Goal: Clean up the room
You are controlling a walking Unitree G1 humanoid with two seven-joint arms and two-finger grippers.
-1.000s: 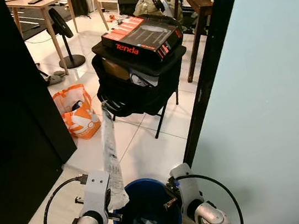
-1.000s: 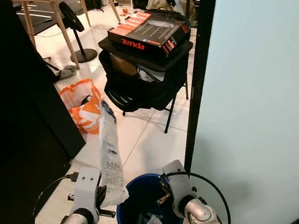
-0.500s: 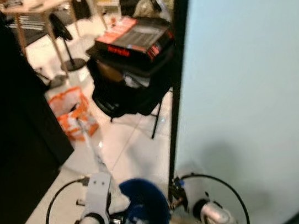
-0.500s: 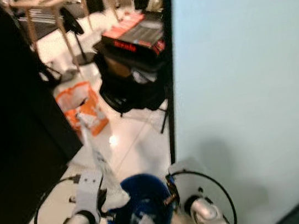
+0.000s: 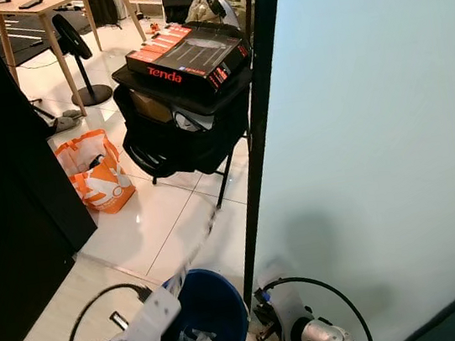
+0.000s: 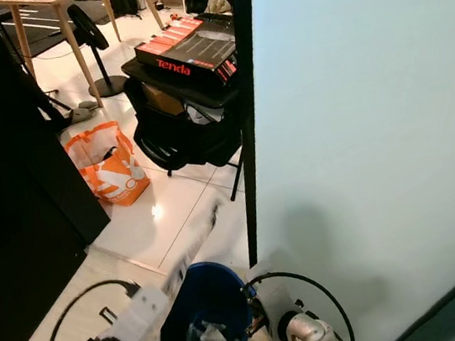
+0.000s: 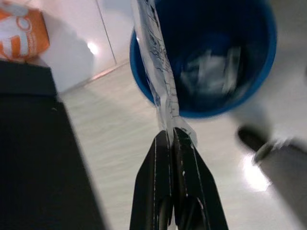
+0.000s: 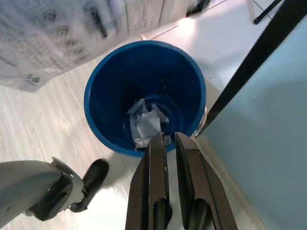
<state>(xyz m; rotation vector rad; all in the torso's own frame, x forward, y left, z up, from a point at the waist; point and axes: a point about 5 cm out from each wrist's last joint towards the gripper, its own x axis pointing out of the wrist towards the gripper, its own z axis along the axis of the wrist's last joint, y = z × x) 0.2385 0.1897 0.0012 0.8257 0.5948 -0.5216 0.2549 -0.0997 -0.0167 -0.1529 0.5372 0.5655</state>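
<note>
A long clear plastic wrapper (image 5: 198, 249) with black print leans slantwise over the rim of the round blue bin (image 5: 219, 277) on the floor at my feet. My left gripper (image 7: 169, 133) is shut on the wrapper's lower end, just outside the bin's rim (image 7: 144, 86). Crumpled paper (image 8: 146, 122) lies at the bottom of the bin. My right gripper (image 8: 166, 139) hangs shut above the other side of the bin, with nothing between its fingers.
A pale wall panel (image 5: 378, 158) with a black edge post (image 5: 256, 141) stands close on the right. Ahead is a black chair (image 5: 180, 135) carrying a Tenda box (image 5: 186, 57). An orange bag (image 5: 92, 172) sits on the tiles, and a black panel (image 5: 4, 210) rises on the left.
The camera has swung, bringing the wall panel further into view. The wrapper, upright a second ago, now leans low over the bin, with my left gripper still holding it.
</note>
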